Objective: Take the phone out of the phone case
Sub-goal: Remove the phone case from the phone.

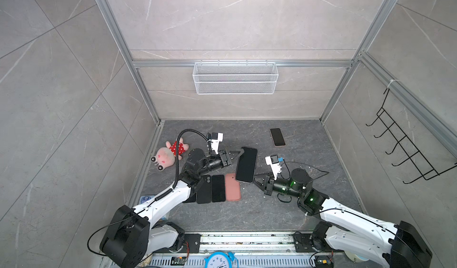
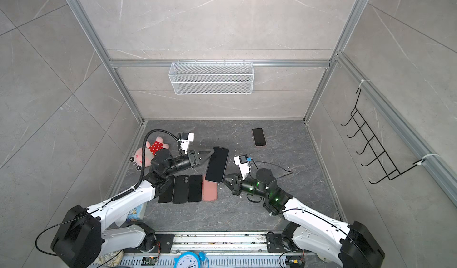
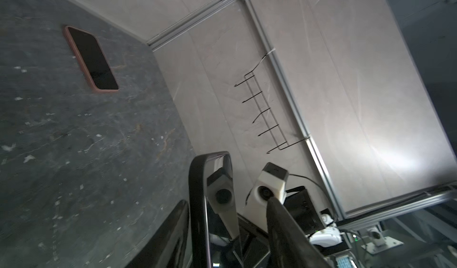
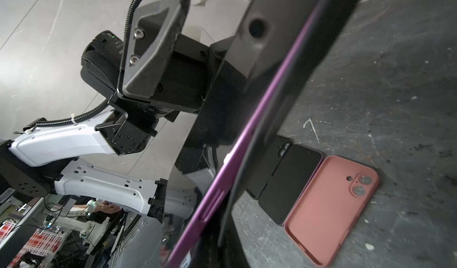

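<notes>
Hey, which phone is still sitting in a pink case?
The lone phone at the table's far side: a pink rim frames its dark screen. The pink case in the near row shows no screen.

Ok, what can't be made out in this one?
Held phone: its back faces away in both top views.
Right tool: its grip on the phone's corner is too small to make out, top views.
Leftmost phone in the row: partly covered by the left arm, top view.
Clock: cut off by the bottom edge, both top views.
</notes>
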{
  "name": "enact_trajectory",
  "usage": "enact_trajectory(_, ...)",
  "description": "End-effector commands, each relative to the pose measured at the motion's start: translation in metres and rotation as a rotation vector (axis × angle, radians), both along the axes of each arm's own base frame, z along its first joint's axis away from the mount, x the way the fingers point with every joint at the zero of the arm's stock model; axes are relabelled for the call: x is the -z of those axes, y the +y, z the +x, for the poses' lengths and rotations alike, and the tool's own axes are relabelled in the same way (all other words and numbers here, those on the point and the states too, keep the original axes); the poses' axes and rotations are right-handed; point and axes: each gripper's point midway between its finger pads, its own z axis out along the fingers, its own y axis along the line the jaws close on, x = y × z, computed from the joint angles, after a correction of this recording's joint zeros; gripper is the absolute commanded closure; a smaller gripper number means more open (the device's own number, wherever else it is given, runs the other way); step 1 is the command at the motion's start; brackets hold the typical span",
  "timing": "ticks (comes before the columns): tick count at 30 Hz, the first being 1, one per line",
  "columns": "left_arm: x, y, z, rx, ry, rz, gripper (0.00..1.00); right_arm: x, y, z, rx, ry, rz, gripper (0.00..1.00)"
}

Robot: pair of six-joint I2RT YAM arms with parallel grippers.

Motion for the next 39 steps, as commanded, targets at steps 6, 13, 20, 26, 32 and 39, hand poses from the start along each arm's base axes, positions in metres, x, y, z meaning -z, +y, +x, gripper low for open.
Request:
enact_trajectory(6, 0.038, -0.007, 0.000, -0.084, -0.037, 0.245, 0.22, -0.001, -0.016, 0.006, 0.100, 0.104, -0.078, 1.00)
enact_trajectory(13, 0.050, -0.018, -0.028, -0.053, -0.219, 0.516, 0.20, 0.022, -0.028, 0.005, 0.144, 0.181, -0.191, 1.00)
enact_trajectory(20, 0.069, -0.030, -0.068, 0.059, -0.404, 0.718, 0.20, 0.040, -0.034, 0.005, 0.153, 0.227, -0.265, 1.00)
enact_trajectory(26, 0.085, -0.032, -0.093, 0.122, -0.527, 0.901, 0.21, 0.049, -0.031, 0.006, 0.131, 0.257, -0.277, 1.00)
enact_trajectory(32, 0.096, -0.041, -0.102, 0.150, -0.611, 1.010, 0.24, 0.049, -0.025, 0.005, 0.109, 0.268, -0.267, 1.00)
enact_trajectory(39, 0.101, -0.040, -0.083, 0.062, -0.648, 1.137, 0.35, 0.050, -0.023, 0.001, 0.085, 0.275, -0.256, 1.00)
